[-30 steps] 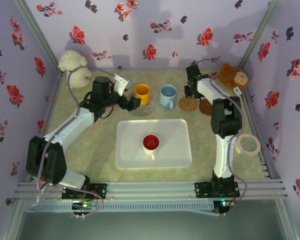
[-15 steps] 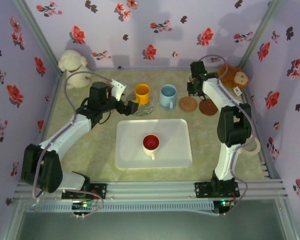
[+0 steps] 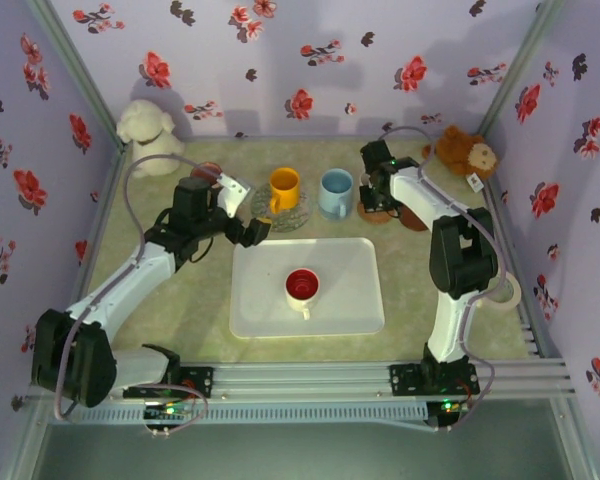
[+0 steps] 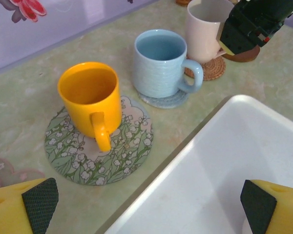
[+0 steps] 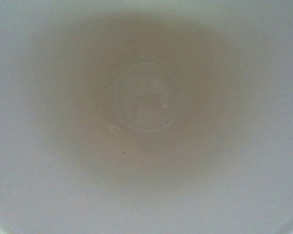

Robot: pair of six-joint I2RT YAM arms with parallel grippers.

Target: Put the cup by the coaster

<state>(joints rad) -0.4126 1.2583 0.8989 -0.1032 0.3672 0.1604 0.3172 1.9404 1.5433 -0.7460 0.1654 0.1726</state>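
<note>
A white cup (image 4: 202,29) is held just over a woven brown coaster (image 4: 212,70), and its pale inside (image 5: 146,97) fills the right wrist view. My right gripper (image 4: 234,30) sits at the cup's rim, over the woven coaster (image 3: 377,212) in the top view, and looks shut on it; its fingers are hidden. My left gripper (image 3: 248,215) hangs open and empty between the floral coaster (image 4: 122,156) and the tray, its yellow fingers (image 4: 24,202) wide apart. A yellow cup (image 4: 90,97) rests on the floral coaster. A blue cup (image 4: 158,61) rests on a grey coaster.
A white tray (image 3: 270,300) in the middle holds a red cup (image 3: 302,286). A dark brown coaster (image 3: 417,216) lies right of the woven one. A tape roll (image 3: 500,290) lies at the right edge. A white plush (image 3: 145,125) and a brown plush (image 3: 467,152) sit at the back corners.
My right gripper has moved a short way from just behind the woven coaster to over it. My left gripper has drawn back from the yellow cup toward the tray's corner.
</note>
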